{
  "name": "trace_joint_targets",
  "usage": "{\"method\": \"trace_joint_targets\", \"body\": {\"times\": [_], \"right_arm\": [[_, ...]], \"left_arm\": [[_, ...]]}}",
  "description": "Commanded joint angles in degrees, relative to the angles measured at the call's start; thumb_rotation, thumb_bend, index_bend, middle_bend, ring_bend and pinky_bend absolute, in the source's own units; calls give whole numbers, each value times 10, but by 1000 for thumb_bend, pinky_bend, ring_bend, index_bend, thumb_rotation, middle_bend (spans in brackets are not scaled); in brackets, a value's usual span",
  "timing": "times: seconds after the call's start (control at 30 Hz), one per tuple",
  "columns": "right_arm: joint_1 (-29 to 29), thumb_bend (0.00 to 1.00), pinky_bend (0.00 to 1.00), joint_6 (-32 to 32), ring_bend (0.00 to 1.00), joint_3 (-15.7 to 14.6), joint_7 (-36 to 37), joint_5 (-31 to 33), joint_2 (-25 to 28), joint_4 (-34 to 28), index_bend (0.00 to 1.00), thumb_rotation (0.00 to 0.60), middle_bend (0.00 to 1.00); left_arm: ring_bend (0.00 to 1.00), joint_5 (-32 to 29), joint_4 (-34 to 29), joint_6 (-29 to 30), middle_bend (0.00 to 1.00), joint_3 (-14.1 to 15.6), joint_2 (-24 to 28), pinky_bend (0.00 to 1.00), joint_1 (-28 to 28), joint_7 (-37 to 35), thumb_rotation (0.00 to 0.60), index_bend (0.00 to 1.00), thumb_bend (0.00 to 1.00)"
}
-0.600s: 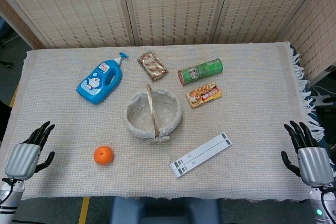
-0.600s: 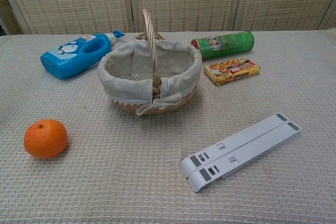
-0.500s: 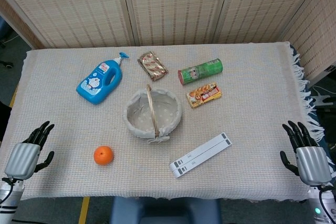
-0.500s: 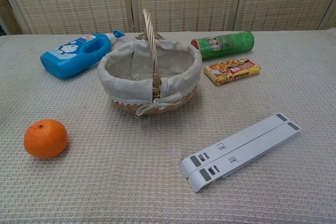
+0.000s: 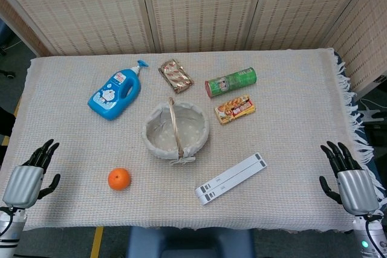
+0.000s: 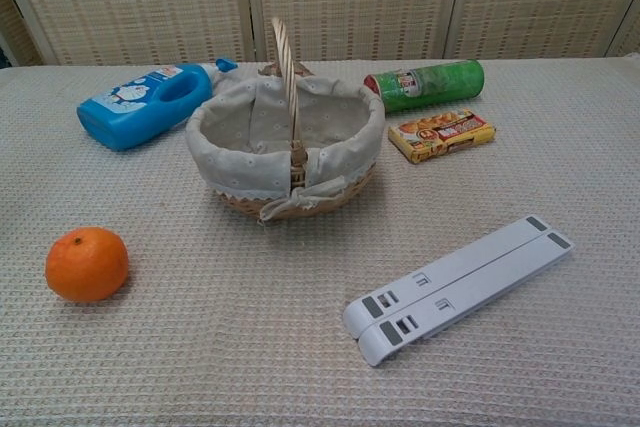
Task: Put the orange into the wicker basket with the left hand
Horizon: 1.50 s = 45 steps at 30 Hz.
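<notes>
The orange lies on the cloth near the table's front left. The wicker basket, lined with pale cloth and with an upright handle, stands at the middle, up and to the right of the orange. My left hand hovers at the front left edge, well left of the orange, fingers spread and holding nothing. At the front right edge my right hand is likewise empty with fingers apart. Neither hand shows in the chest view.
A blue detergent bottle lies behind the basket on the left, a brown snack packet beside it. A green can and a snack box lie at the back right. A white folding stand rests right of the orange.
Both hands have drifted slightly: the left a little up and left, the right a little left and down. No object has moved.
</notes>
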Motion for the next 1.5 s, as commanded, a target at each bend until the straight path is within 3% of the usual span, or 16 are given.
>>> {"method": "trace_joint_targets", "body": {"times": [0.03, 0.17, 0.33, 0.73, 1.0, 1.5], "right_arm": [[2, 302, 347, 11, 0, -2, 15, -21, -3, 11, 60, 600, 2], [3, 302, 347, 39, 0, -4, 62, -50, -10, 38, 2, 600, 0], [-8, 302, 347, 23, 0, 0, 29, -7, 14, 8, 0, 600, 0], [-11, 302, 347, 28, 0, 13, 48, 10, 28, -11, 7, 600, 0], [-9, 302, 347, 25, 0, 13, 57, 8, 32, -11, 12, 600, 0], [-4, 302, 347, 13, 0, 12, 60, 8, 33, -10, 26, 600, 0]], "left_arm": [[108, -8, -5, -13, 0, 2, 0, 489, -2, 4, 600, 0, 412], [72, -21, -15, -45, 0, 8, 0, 380, -10, 28, 600, 0, 410], [33, -33, -40, -76, 0, 11, 4, 322, -21, 52, 600, 0, 406], [0, -49, -147, -116, 0, -1, 11, 249, -53, 94, 600, 0, 373], [0, -60, -154, -140, 0, 2, -40, 211, -71, 129, 600, 0, 359], [0, -87, -176, -171, 0, 18, -77, 183, -85, 144, 600, 0, 342]]}}
